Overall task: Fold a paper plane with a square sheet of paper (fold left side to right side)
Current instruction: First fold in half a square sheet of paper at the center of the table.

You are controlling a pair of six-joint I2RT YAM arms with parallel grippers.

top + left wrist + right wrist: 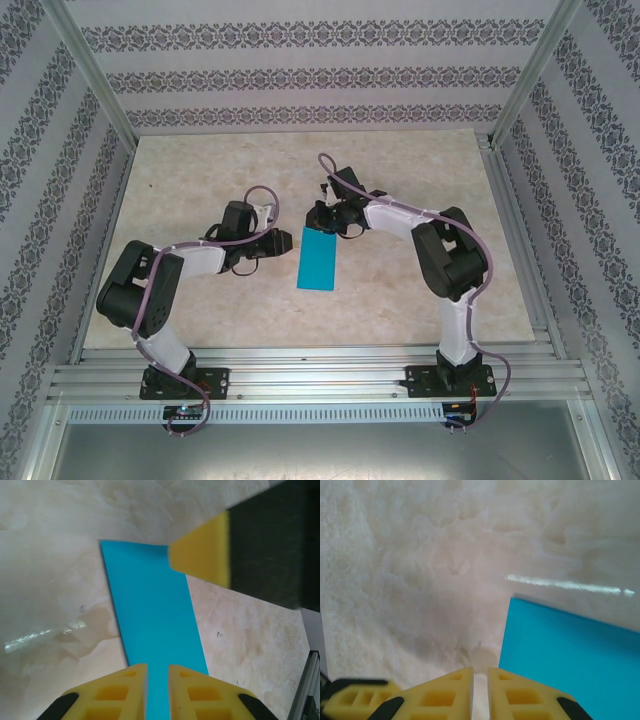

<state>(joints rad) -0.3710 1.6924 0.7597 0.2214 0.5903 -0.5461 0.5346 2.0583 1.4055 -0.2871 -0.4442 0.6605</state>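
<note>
Tabletop (pixel 200 180) of pale, marbled finish stretched between patterned walls (pixel 300 75), and near its middle lay the cyan sheet of paper (pixel 319 260). It showed as a narrow rectangle, longer than wide, flat on the surface, its long sides running away from the arms with a slight tilt.

The left gripper (pixel 287 241) reached in from the left and hung just beside the sheet's upper left edge. From the left wrist, its yellow fingers (pixel 130 692) stood almost together, with only a thin slit between them. Through that slit the blue paper (pixel 152 625) showed, running out from under the fingertips. Nothing sat pinched between the pads. They had not pressed on the sheet but floated a little above it.

The right gripper (pixel 322 226) came in from the right and sat at the sheet's far end. One of its yellow-padded fingers (pixel 200 555) hung over the far corner of the paper in the left wrist view. In the right wrist view, its own fingers (pixel 447 692) were likewise drawn nearly closed, with a narrow gap showing bare surface and nothing gripped. A corner of the sheet (pixel 570 655) lay just to the right of those fingertips.
</note>
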